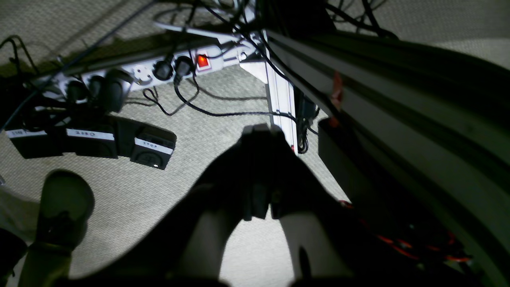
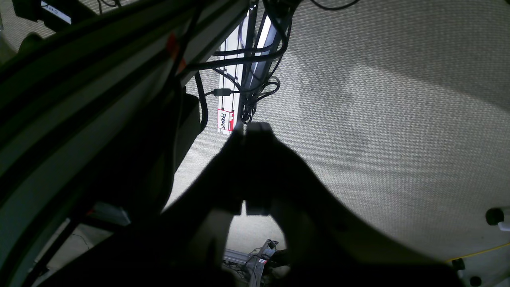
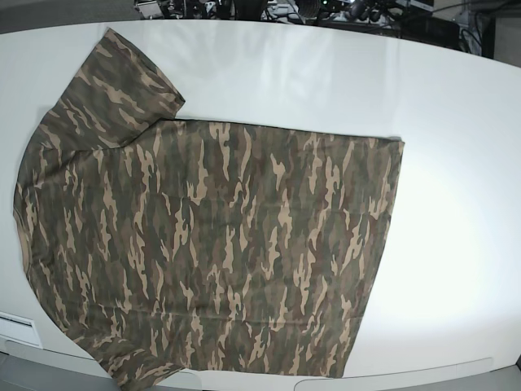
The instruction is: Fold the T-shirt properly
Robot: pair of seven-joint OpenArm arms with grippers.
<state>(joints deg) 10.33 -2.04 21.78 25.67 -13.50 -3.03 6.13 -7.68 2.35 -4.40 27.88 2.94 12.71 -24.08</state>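
The camouflage T-shirt [image 3: 212, 244] lies spread flat on the white table [image 3: 456, 163] in the base view. Its hem points right and one sleeve [image 3: 122, 90] reaches toward the far left corner. No arm shows in the base view. In the left wrist view my left gripper [image 1: 261, 129] hangs shut over the carpet beside the table's frame, with nothing in it. My right gripper [image 2: 255, 127] is likewise shut and empty, below the table's edge over the carpet. The T-shirt is out of sight in both wrist views.
On the floor in the left wrist view lie a white power strip [image 1: 139, 73], black cables and three labelled black foot pedals [image 1: 153, 147]. An aluminium frame leg [image 2: 231, 79] with cables stands near the right gripper. Clutter sits beyond the table's far edge [image 3: 326, 12].
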